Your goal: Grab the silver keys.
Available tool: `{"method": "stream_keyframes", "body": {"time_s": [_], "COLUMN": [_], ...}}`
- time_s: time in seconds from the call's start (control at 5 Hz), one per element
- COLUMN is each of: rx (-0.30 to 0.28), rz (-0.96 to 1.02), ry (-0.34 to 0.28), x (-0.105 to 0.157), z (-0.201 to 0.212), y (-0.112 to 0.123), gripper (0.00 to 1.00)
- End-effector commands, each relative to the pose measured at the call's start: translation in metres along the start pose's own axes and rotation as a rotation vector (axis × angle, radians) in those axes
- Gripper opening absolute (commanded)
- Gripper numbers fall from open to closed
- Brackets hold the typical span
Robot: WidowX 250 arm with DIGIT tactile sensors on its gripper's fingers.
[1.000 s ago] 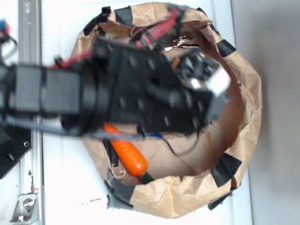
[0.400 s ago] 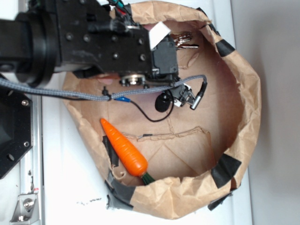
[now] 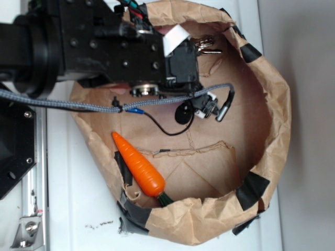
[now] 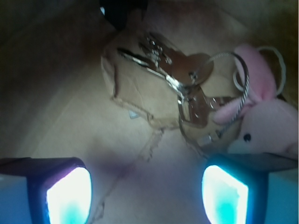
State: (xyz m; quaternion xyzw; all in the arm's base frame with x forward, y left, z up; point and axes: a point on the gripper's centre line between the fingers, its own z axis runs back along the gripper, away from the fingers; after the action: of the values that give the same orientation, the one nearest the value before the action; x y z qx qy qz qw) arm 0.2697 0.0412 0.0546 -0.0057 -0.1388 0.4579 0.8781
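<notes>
wrist: gripper [image 4: 147,196] wide open, empty; shiny metal silver keys [image 4: 180,86] beside fuzzy bunny [image 4: 266,119].

The silver keys [image 4: 173,79], upper middle of the wrist view, are shiny bare metal on a thin wire ring. Beside them at the right edge, the pink bunny [image 4: 273,119] is soft, matt plush. The paper bag [image 3: 272,130] is crumpled, rough brown paper patched with matt black tape. At lower left of the exterior view, the carrot [image 3: 138,164] looks like smooth, glossy orange plastic. The gripper [image 4: 147,196] has smooth pads glowing pale blue.
</notes>
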Motion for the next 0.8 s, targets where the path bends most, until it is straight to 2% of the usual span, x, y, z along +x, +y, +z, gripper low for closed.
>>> {"method": "stream_keyframes", "body": {"time_s": [0.0, 0.2, 0.4, 0.6], "rx": [-0.013, 0.082, 0.112, 0.090], "rz": [0.072, 0.096, 0.113, 0.168], "ry": [-0.069, -0.085, -0.105, -0.151], "x": [0.023, 0.024, 0.019, 0.009], "z": [0.005, 0.005, 0.007, 0.007], "y": [0.007, 0.015, 0.029, 0.051], "gripper": [1.00, 1.00, 1.00, 1.00]}}
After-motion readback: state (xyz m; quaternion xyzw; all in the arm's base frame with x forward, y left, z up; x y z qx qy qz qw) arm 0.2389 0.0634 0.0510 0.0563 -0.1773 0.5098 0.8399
